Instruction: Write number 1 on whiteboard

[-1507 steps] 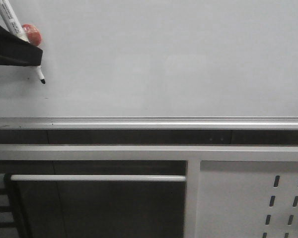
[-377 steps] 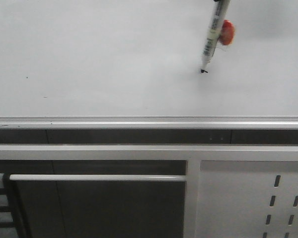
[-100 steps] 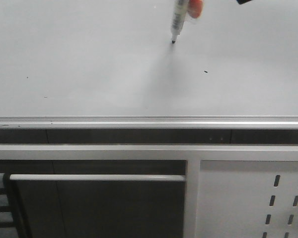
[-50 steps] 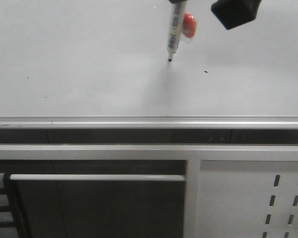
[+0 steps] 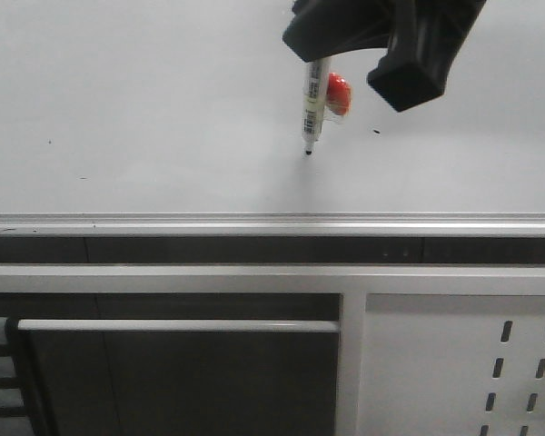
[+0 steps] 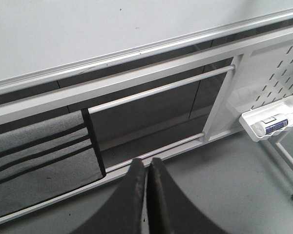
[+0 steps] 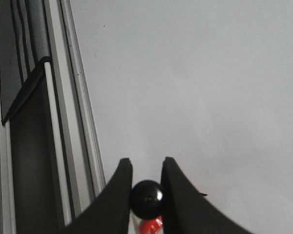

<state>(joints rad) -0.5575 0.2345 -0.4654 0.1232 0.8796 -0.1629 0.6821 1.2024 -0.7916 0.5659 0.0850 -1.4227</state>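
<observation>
The whiteboard (image 5: 145, 91) fills the upper front view, with its silver bottom frame (image 5: 254, 223). My right gripper (image 5: 372, 41) comes in from the top, shut on a white marker (image 5: 314, 102) with a red piece (image 5: 338, 94) beside it. The marker points down and its black tip (image 5: 308, 152) is at the board; I cannot tell whether it touches. The right wrist view shows the gripper (image 7: 145, 162) clamped on the marker's black end (image 7: 146, 199). No number 1 stroke shows, only tiny black specks (image 5: 376, 132). My left gripper (image 6: 147, 163) is shut and empty, low over the grey floor.
Below the board run a white crossbar (image 5: 163, 277) and a thin rail (image 5: 177, 325). A grey metal panel with slotted holes (image 5: 463, 363) is at lower right. In the left wrist view a white tray (image 6: 271, 124) holds a marker, and a dark grey cloth (image 6: 39, 156) hangs.
The marker has moved down the board and slightly left. My right gripper has come down into view from the top edge. No line shows along the tip's path.
</observation>
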